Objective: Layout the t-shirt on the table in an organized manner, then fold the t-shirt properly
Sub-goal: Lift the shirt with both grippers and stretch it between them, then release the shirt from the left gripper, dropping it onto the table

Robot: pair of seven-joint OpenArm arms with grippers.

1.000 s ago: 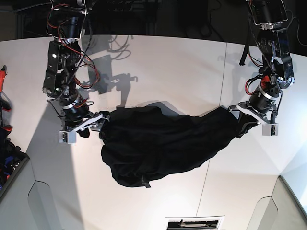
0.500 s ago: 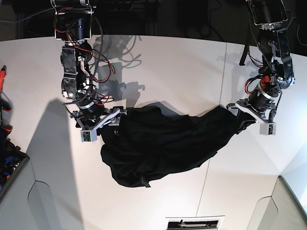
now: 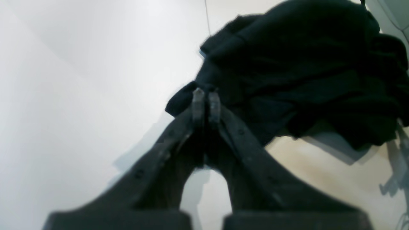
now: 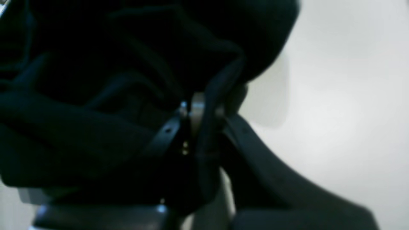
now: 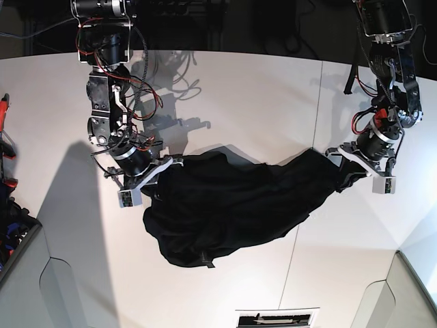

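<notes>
The black t-shirt (image 5: 225,205) lies crumpled on the white table (image 5: 239,96), stretched between both arms; no print shows. On the right of the base view, my left gripper (image 5: 339,176) is shut on the shirt's right end. In the left wrist view its fingertips (image 3: 198,102) pinch a cloth edge, and the t-shirt (image 3: 303,64) bunches beyond them. On the left, my right gripper (image 5: 158,179) is at the shirt's upper left edge. In the right wrist view the right gripper (image 4: 204,110) is shut on a fold of the t-shirt (image 4: 111,80).
A thin dark seam (image 5: 316,123) crosses the table on the right. Red and blue objects (image 5: 5,147) sit at the far left edge. Angled cut-outs (image 5: 61,287) border the table's front corners, and a printed label (image 5: 276,318) lies at the front edge.
My right arm has moved right, to the shirt's left edge, and its jaws have gone from open to shut on the cloth. The left arm has kept its hold and barely moved.
</notes>
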